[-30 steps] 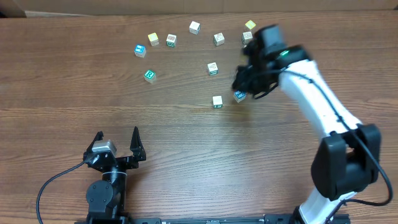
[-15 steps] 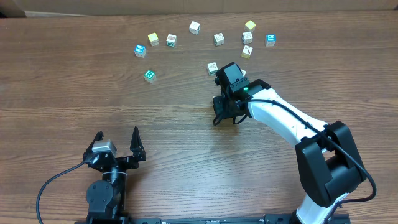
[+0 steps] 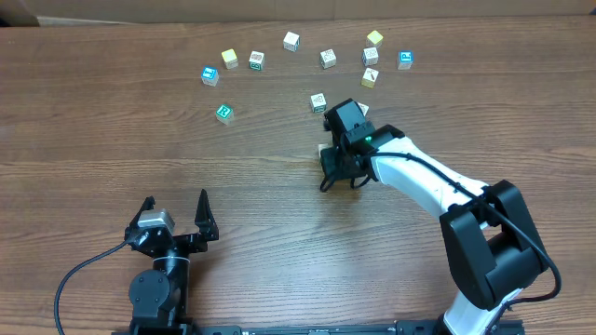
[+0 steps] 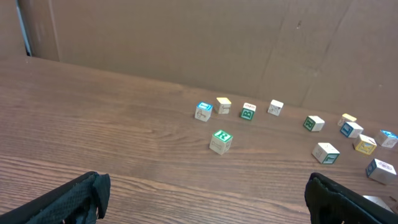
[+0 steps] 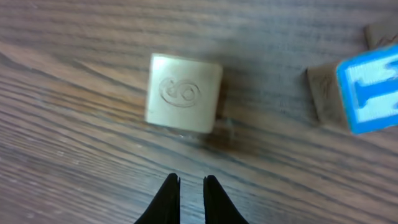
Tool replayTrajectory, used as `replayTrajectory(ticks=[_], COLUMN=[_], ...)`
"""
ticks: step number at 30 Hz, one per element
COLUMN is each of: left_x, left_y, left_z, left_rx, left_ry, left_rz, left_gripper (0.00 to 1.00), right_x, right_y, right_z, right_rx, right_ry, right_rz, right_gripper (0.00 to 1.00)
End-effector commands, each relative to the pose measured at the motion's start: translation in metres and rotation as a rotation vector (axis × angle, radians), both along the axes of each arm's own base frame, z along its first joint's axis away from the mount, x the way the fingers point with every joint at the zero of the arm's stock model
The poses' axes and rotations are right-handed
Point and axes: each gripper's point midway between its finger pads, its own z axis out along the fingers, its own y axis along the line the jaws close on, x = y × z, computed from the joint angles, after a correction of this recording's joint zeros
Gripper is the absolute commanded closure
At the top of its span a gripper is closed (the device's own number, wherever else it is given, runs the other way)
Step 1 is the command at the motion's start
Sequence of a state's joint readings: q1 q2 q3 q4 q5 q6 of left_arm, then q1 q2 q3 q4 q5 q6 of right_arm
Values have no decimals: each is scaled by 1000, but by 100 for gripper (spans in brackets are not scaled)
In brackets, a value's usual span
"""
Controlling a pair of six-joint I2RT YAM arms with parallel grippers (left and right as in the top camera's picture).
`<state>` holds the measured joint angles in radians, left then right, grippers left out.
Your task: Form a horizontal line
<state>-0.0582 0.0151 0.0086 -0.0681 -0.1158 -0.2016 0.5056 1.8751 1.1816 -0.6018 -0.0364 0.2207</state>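
Note:
In the right wrist view a pale cube (image 5: 184, 93) with a stamped mark lies on the wood. A blue-lettered cube (image 5: 367, 87) lies to its right, with a gap between the two. My right gripper (image 5: 191, 182) hovers just in front of the pale cube, its fingers nearly together with nothing between them. From overhead the right gripper (image 3: 337, 172) and arm cover both cubes, leaving only a pale corner (image 3: 323, 148) showing. My left gripper (image 3: 177, 199) rests wide open at the front left, far from every cube; the left wrist view shows this gripper (image 4: 204, 186) empty.
Loose cubes curve across the back of the table: a green one (image 3: 223, 113), a blue one (image 3: 209, 75), a white one (image 3: 291, 40), a yellow one (image 3: 374, 38), a blue one (image 3: 405, 60) and a pale one (image 3: 318, 101). The green cube (image 4: 221, 140) lies nearest the left gripper.
My right arm swung from the back right to the left and forward, and now sits over the pale cube. In the last half second it shifted a few centimetres. The left arm stayed still.

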Motion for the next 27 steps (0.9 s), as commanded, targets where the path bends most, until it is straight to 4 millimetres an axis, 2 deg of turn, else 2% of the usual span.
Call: replayTrajectory(ticks=[1, 6, 9, 14, 27], left_x=[0, 0, 0, 0, 0], left_y=[0, 0, 0, 0, 0], left_z=[1, 1, 1, 1, 1], left_rx=[21, 21, 21, 21, 21], left_ry=[-6, -6, -6, -6, -6], left_rz=[-3, -4, -4, -4, -4], left_gripper=[0, 0, 0, 0, 0], right_x=[-7, 0, 9, 24, 87], right_y=[-6, -9, -10, -3, 2], right_z=[-13, -19, -20, -16, 30], right_rx=[-28, -31, -37, -11, 50], right_ry=[-1, -54, -108, -201, -507], right_rz=[6, -6, -15, 17, -56], right_gripper=[89, 90, 94, 96, 96])
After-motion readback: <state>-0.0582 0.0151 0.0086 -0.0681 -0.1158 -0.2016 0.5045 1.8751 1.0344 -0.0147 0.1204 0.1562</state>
